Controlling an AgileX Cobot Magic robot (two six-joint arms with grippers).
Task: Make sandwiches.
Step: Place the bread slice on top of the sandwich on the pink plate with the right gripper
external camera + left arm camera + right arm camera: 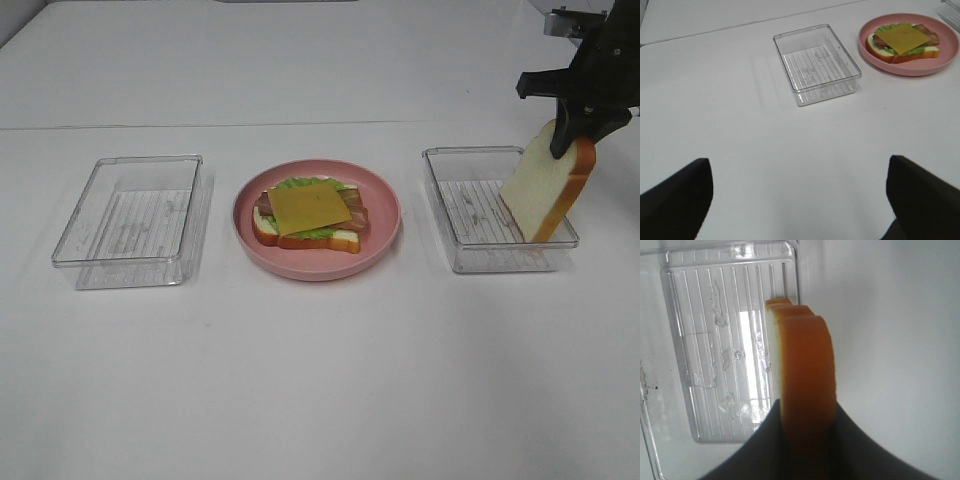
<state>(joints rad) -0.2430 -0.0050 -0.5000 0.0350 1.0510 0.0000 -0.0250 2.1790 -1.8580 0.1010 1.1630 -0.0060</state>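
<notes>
From the high view, a plain white bench [320,380] is seen carrying two clear trays [130,222] and one pink plate [317,217] at the centre, on which an open stack [308,212] of bread, lettuce, bacon and cheese lies. A second bread slice [545,185] is held tilted over the right tray [495,208] by the right end effector [585,125]. In the left wrist view, the left end effector [800,195] is spread wide above bare bench. In the right wrist view, the slice's orange crust is pinched.
</notes>
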